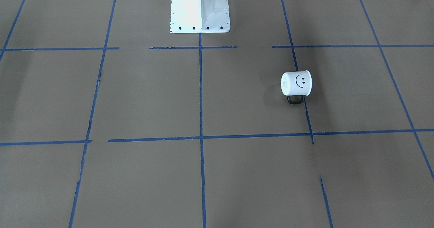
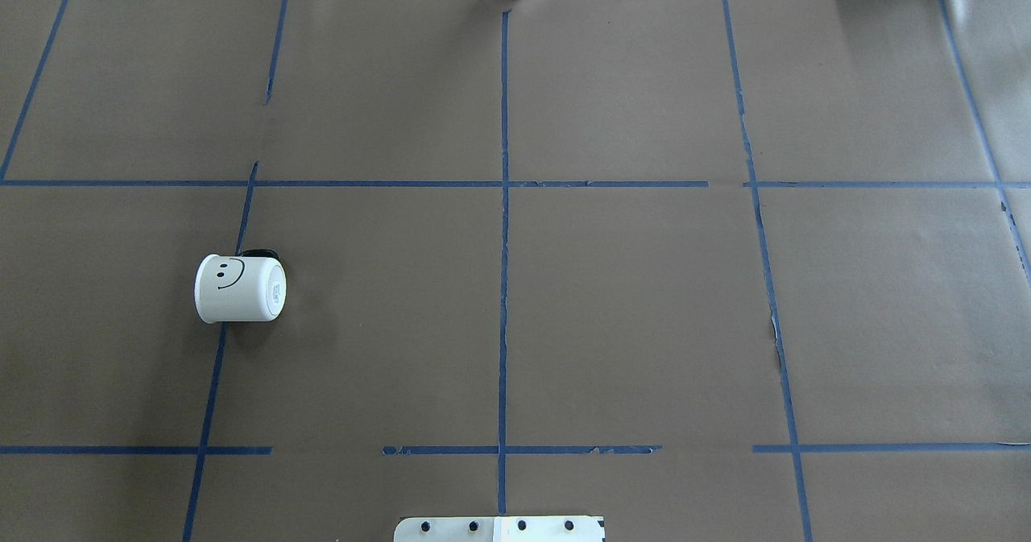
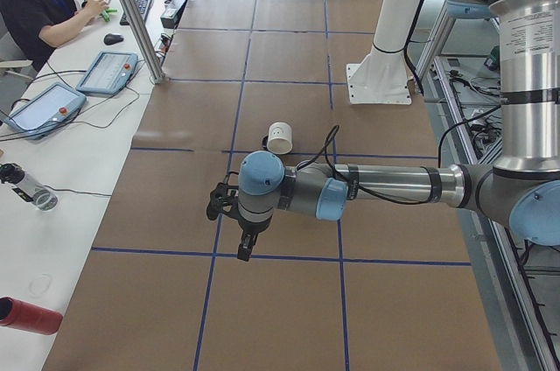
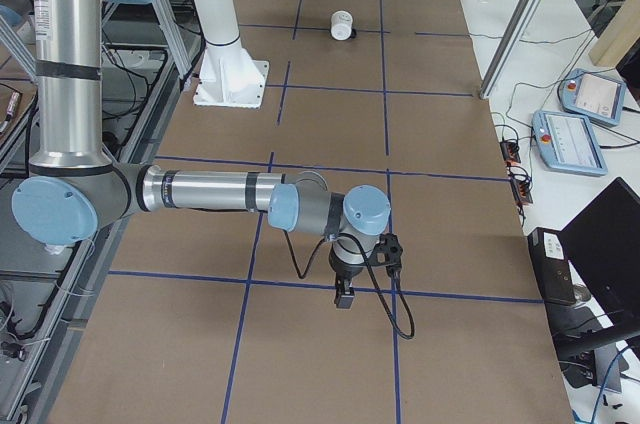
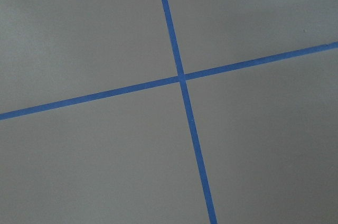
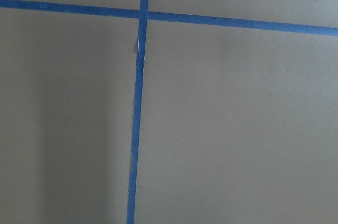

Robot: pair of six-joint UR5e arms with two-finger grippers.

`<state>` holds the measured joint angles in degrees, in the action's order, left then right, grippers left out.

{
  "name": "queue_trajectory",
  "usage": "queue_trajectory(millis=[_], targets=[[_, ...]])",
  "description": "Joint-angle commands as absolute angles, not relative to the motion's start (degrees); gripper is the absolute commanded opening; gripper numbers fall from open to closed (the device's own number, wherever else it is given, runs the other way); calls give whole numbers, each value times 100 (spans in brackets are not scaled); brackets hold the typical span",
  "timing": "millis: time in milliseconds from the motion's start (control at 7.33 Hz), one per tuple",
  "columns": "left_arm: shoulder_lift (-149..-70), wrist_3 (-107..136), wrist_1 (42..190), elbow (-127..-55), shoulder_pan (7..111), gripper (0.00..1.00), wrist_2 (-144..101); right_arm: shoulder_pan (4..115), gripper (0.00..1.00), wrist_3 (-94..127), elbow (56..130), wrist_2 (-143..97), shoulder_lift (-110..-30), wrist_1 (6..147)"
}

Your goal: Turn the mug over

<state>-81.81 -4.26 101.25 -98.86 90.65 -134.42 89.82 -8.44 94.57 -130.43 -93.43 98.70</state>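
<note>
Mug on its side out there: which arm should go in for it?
Left. The mug lies in the left half of the overhead view, the robot's left side. The left pincer hangs above the table near it; the right pincer is far across the table.

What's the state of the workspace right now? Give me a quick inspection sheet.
Surface: table covered in brown paper, with a blue tape grid that is frayed in places.
Job's things: mug lies on its side in the left arm's half, base toward the table's middle, handle toward the operators' side; not upright.
Clutter: nothing seen.
Grippers: left gripper and right gripper point down, both well away from the mug; open or shut cannot be told.
Cables: right wrist cable hangs in a loop below the wrist; left wrist cable arcs over the forearm.
Surroundings: seated operator and teach pendants at the side bench.
</note>
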Motion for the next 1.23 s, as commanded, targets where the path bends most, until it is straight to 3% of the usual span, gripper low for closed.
queue_trajectory(millis=[0, 1091], targets=[[-8183, -422, 10134, -9914, 9062, 100, -13447, 8982, 100, -844, 9457, -13043, -9343, 9870], [-8550, -361, 11821, -9685, 9035, 100, -13333, 8982, 100, -844, 9457, -13043, -9343, 9870]])
